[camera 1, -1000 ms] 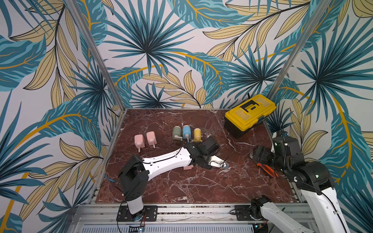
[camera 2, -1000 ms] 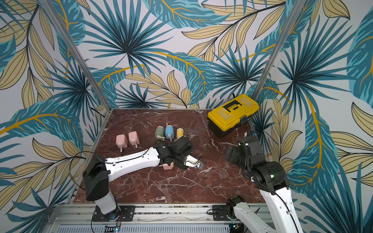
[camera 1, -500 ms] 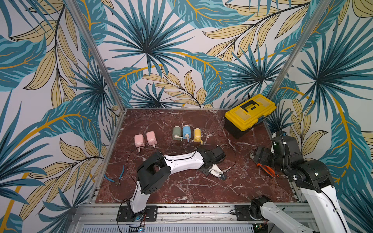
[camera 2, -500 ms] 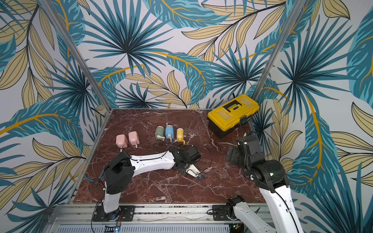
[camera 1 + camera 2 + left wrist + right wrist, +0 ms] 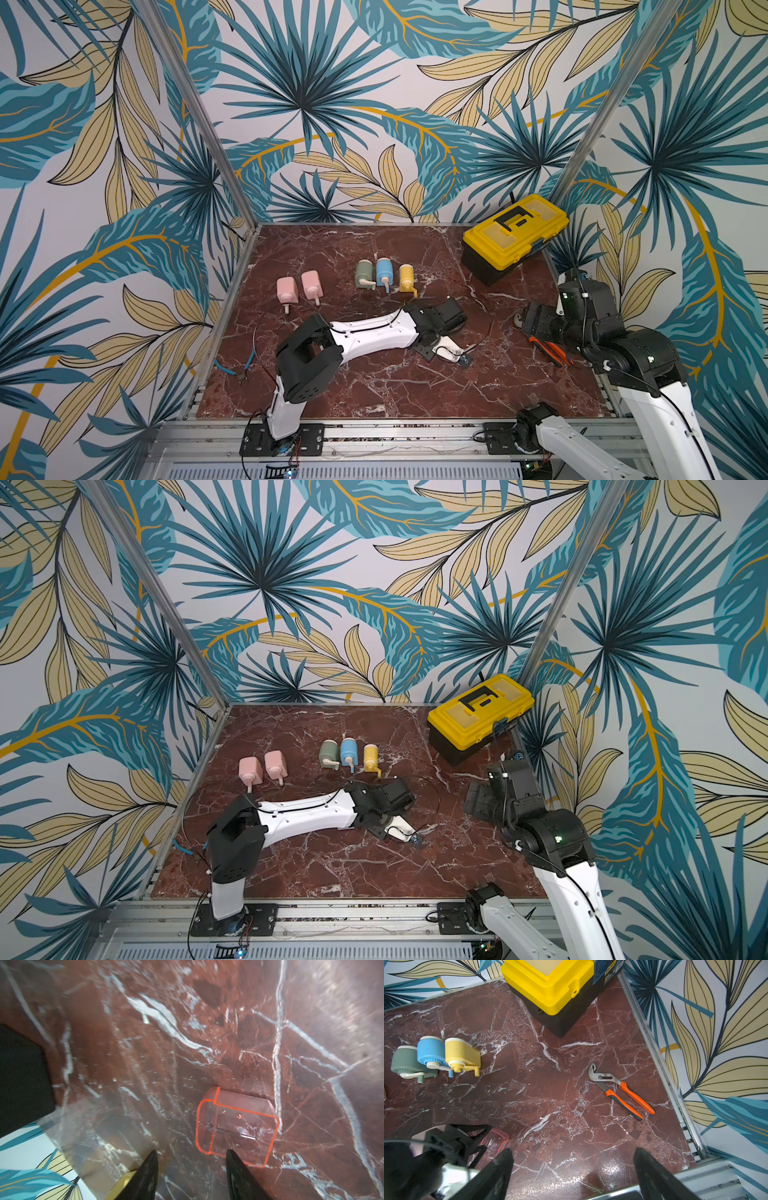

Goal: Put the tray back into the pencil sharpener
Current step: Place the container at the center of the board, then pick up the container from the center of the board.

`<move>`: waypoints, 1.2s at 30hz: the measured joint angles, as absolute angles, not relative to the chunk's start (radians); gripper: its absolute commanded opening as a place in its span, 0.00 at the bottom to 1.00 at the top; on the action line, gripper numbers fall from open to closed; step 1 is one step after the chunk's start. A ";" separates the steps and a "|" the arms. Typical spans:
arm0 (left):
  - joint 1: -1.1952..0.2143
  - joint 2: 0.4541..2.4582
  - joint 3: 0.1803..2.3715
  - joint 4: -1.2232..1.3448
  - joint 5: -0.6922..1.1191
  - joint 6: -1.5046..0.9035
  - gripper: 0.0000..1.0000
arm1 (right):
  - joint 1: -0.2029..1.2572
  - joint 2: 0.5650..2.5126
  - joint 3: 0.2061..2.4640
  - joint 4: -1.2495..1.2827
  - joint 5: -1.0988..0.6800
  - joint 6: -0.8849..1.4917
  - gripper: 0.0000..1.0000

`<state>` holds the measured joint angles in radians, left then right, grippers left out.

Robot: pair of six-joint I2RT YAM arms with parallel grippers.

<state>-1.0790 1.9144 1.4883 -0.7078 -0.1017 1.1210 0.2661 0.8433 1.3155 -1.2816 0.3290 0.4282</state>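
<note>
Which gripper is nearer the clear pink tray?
Left. The left gripper sits right at the tray, jaws parted beside its edge; the right gripper hangs open well away, nearer the pliers.

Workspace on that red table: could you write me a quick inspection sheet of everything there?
Surface: red marble table, white-veined.
Job's things: clear orange-edged tray lies loose on the table; pink sharpeners, green sharpener, blue sharpener and yellow sharpener sit behind it.
Clutter: yellow toolbox, orange-handled pliers, blue-handled pliers.
Grippers: left gripper open at the tray's edge; right gripper open, empty.
Cables: thin black cable loops beside the left arm.
Surroundings: leaf-print walls, metal frame posts.
</note>
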 measured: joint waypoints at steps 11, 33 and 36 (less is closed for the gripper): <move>-1.018 1.327 1.221 -0.371 0.076 0.519 0.58 | 0.299 1.089 1.181 -1.126 0.056 0.274 0.75; -0.582 0.759 0.624 -0.155 -0.095 -0.335 0.78 | 0.609 1.660 1.143 -0.858 -0.078 0.030 0.57; -0.581 0.780 0.621 -0.153 -0.102 -0.380 0.78 | 0.620 1.695 1.142 -0.839 -0.078 0.027 0.53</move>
